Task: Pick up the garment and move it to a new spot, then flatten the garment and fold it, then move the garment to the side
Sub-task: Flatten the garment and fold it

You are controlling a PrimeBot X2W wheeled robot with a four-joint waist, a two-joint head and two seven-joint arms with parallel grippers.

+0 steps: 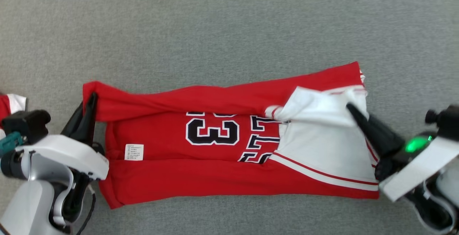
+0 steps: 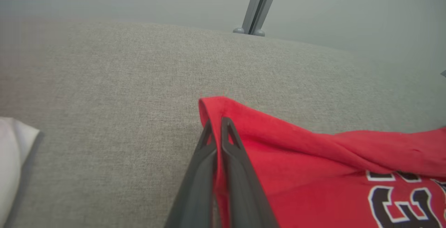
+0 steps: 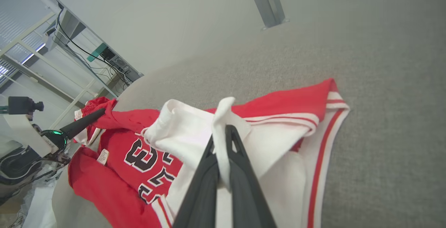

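Evidently the red garment (image 1: 215, 163) is lying partly folded on the grey surface (image 1: 215, 23), well clear of its far edge, with both long sides turning inward over the printed numbers (image 1: 212, 131). Its long axis is running across the surface from the robot's left to its right, with the right end tilting slightly toward the far edge. The white-trimmed end is pointing right, and the plain red end, near the small label (image 1: 133, 152), is pointing left.

The left gripper (image 1: 92, 100) is pinching the far left corner of red cloth, jaws closed tight on it, and that corner is standing up off the surface. The right gripper (image 1: 350, 107) is clamping a fold of the white panel (image 1: 322, 145) at the right end, jaws likewise closed on fabric.

The cloth is looking light, soft and limp, so it is likely sagging between the two holds and creasing easily rather than slipping. Taking it by the far left corner and a fold of the white panel is looking sound, since that is pulling the fold line taut.
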